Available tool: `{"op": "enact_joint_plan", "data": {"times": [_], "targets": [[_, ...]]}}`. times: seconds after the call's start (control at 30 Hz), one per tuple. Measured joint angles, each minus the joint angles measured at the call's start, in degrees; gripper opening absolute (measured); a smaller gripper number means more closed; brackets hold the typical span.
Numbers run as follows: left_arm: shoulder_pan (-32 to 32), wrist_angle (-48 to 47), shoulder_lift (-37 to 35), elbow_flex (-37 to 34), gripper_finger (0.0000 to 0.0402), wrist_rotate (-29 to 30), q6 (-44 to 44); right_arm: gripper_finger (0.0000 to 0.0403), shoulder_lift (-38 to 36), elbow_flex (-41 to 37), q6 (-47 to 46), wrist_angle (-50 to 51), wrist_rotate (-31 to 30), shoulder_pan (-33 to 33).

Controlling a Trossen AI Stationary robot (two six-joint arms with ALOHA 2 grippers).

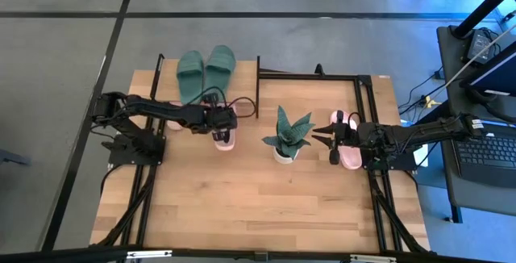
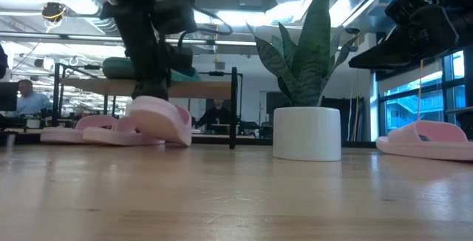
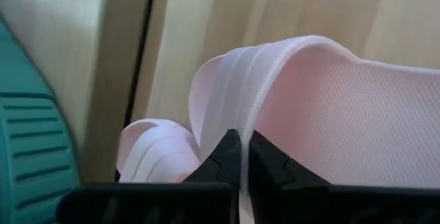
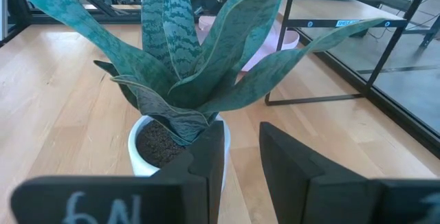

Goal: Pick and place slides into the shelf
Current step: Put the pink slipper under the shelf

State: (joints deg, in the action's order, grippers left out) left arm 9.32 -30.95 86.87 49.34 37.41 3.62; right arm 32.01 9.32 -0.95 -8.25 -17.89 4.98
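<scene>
Left gripper (image 3: pixel 240 157) – jaws pinched shut on the strap edge of a pink slide (image 1: pixel 225 138), just in front of the shelf (image 1: pixel 250 76). Slide hangs tilted in the low view, one end on the desk (image 1: pixel 242 206); long axis runs toward the shelf. Let go before swinging – thin grip could slip. Right gripper (image 4: pixel 240 157) half open, empty, facing the plant (image 4: pixel 185 66). Green slides (image 1: pixel 205 69) sit atop the shelf.

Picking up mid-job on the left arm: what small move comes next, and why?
Probably let it go: the left pincer is shut on the edge of a soft pale pink slide sandal, whose far end seems to touch the wooden tabletop below the light wooden shelf.
</scene>
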Motion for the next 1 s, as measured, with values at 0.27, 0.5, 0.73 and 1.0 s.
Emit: {"op": "enact_joint_plan", "data": {"times": [0.27, 0.5, 0.73, 1.0], "targets": [[3.5, 1.2, -0.2, -0.8, 0.0001, -0.7, 1.5, 0.0095, 0.0, 0.0, 0.0, 0.0, 0.0, 0.0], [4.9, 0.6, -0.1, -0.9, 0.0001, -0.3, 1.7, 0.0095, 0.0, 0.0, -0.1, 0.0, 0.0, 0.0], [5.8, -0.9, -0.1, -0.9, 0.0001, 0.0, 1.7, 0.0095, 0.0, 0.0, -0.2, 0.0, 0.0, 0.0], [4.4, 1.0, 0.1, -1.1, 0.0012, 0.9, 3.8, 0.0095, 0.0, 0.0, -0.2, 0.0, 0.0, 0.0]]}}
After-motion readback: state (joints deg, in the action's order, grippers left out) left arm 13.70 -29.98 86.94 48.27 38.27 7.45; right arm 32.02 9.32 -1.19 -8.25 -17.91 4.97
